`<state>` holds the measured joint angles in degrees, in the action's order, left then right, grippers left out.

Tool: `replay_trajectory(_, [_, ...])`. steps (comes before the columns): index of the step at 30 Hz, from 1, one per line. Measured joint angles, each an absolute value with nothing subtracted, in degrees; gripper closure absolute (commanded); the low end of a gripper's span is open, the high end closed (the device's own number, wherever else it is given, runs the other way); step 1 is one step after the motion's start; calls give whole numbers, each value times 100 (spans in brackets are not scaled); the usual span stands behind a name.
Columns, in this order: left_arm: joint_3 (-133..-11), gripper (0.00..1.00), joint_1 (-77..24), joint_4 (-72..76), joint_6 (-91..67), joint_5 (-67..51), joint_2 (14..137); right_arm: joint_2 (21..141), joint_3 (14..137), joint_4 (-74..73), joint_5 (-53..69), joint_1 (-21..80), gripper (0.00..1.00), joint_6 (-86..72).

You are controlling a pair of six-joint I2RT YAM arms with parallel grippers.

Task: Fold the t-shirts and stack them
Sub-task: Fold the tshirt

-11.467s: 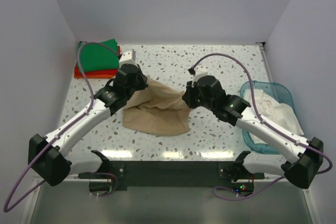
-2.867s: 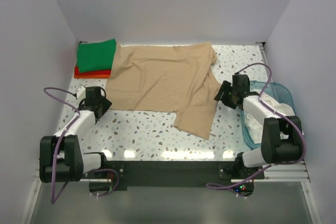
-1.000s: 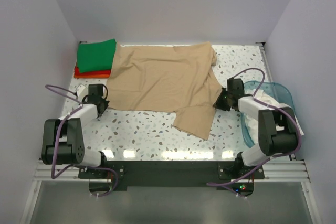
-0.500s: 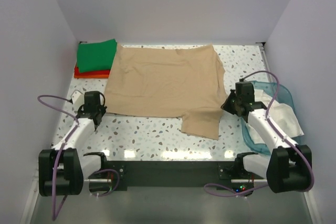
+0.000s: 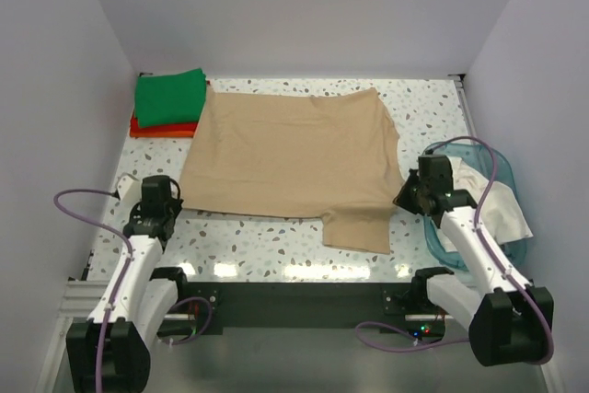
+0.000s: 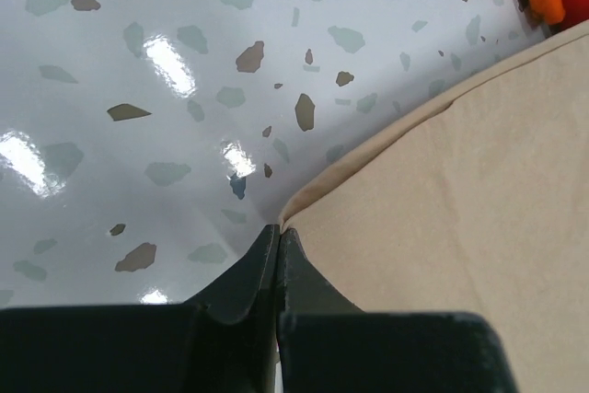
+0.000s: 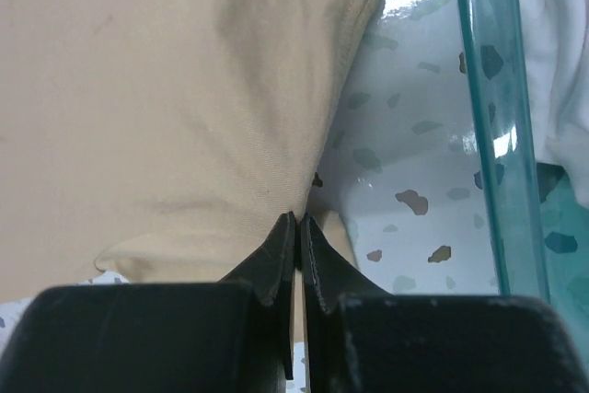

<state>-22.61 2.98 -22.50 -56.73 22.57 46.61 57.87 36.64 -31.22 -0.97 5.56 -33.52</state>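
The tan-beige t-shirt (image 5: 290, 154) lies spread flat across the middle of the table, one sleeve hanging toward the front edge. My left gripper (image 5: 173, 204) is shut on its near left corner (image 6: 304, 204). My right gripper (image 5: 405, 198) is shut on its right edge (image 7: 304, 192), beside the tub. The green t-shirt (image 5: 170, 96) lies folded on a red one and an orange one (image 5: 161, 128) at the back left. A whitish t-shirt (image 5: 492, 204) sits crumpled in the blue tub.
The translucent blue plastic tub (image 5: 431, 236) stands at the right edge, close to my right gripper; its wall shows in the right wrist view (image 7: 492, 117). White walls enclose the table on three sides.
Both grippers have pulled toward the front edge, dragging the tan shirt nearer and smoothing it flat. The sleeve has slid closer to the front edge.
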Motion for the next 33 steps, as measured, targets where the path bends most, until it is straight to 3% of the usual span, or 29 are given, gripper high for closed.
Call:
replay_trajectory(13, [-2340,100,298,-2871,-5802,2211,4051,5315,3905,-3675,-97,550,100,-3229])
replay_trajectory(25, [-3566,100,294,-1811,-5245,1737,6934,7358,4768,-3164,-40,519,100,-3216])
replay_trajectory(33, [-4637,100,244,-1549,-5129,1608,8125,8270,5551,-2884,69,456,100,-3236])
